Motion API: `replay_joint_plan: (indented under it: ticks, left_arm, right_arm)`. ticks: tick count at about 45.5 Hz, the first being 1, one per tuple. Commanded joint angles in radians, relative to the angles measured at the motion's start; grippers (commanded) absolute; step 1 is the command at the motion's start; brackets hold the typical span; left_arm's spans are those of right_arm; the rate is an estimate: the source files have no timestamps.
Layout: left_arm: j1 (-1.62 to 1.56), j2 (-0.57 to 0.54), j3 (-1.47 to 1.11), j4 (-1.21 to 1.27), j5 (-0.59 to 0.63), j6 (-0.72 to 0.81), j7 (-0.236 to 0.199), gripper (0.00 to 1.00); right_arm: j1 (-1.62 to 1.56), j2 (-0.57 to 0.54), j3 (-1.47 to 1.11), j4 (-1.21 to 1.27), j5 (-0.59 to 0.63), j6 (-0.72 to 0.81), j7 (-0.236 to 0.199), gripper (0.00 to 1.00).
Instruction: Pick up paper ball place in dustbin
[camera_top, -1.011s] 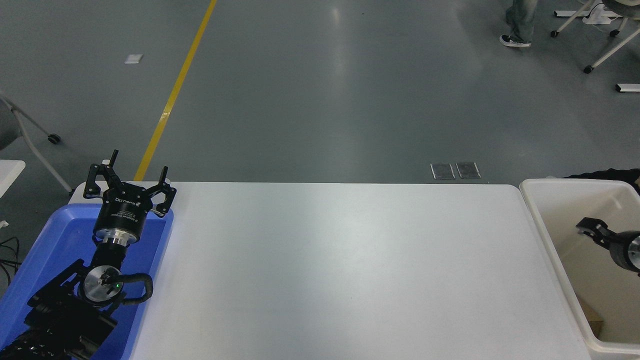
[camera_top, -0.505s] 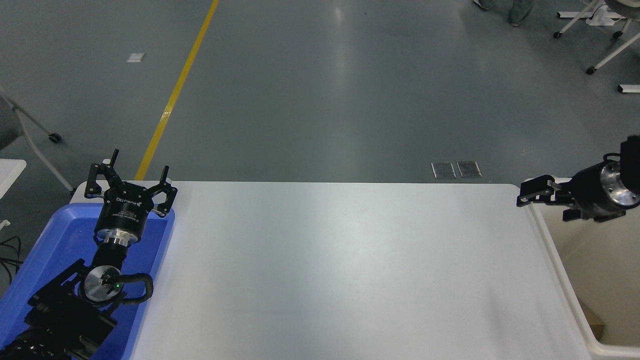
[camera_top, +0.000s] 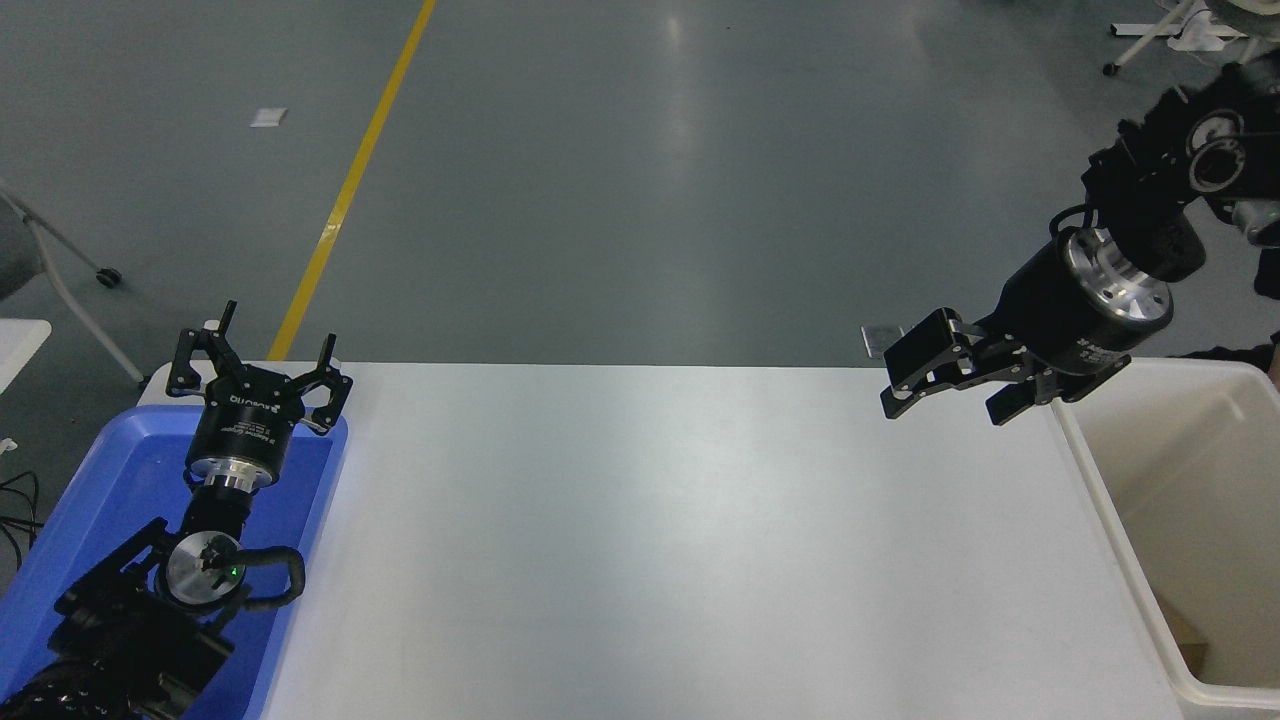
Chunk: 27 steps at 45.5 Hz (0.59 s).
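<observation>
Oddly, from the head view no paper ball shows anywhere on the desk (camera_top: 650, 540). A small tan corner at the bottom of the dustbin (camera_top: 1110, 500) may be paper, but it is too little to tell.

By the task's wording, such a ball would likely be light, soft and springy, not slippery. A squeeze across its widest part should hold it, and crushing it would do no harm.

The right tool (camera_top: 945, 385) hangs released and empty, fingers spread, above the far right of the desk, just beside the dustbin's far-left rim and pointing left. The left tool (camera_top: 262, 365) is parked released over the far end of the blue tray (camera_top: 60, 560) at the lower left.

Between the two the white top offers free room. The edges to mind are the dustbin's raised rim and the desk's far edge.
</observation>
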Motion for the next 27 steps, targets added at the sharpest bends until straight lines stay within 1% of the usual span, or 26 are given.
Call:
replay_joint_plan:
  ticks: [1, 27]
  left_arm:
    - [0.000, 0.000, 0.000, 0.000, 0.000, 0.000, 0.000, 1.00]
    - [0.000, 0.000, 0.000, 0.000, 0.000, 0.002, -0.001, 1.00]
  right_arm:
    - [0.044, 0.067, -0.016, 0.015, 0.042, 0.008, -0.004, 1.00]
    - [0.083, 0.060, -0.085, 0.035, 0.041, 0.008, -0.004, 1.00]
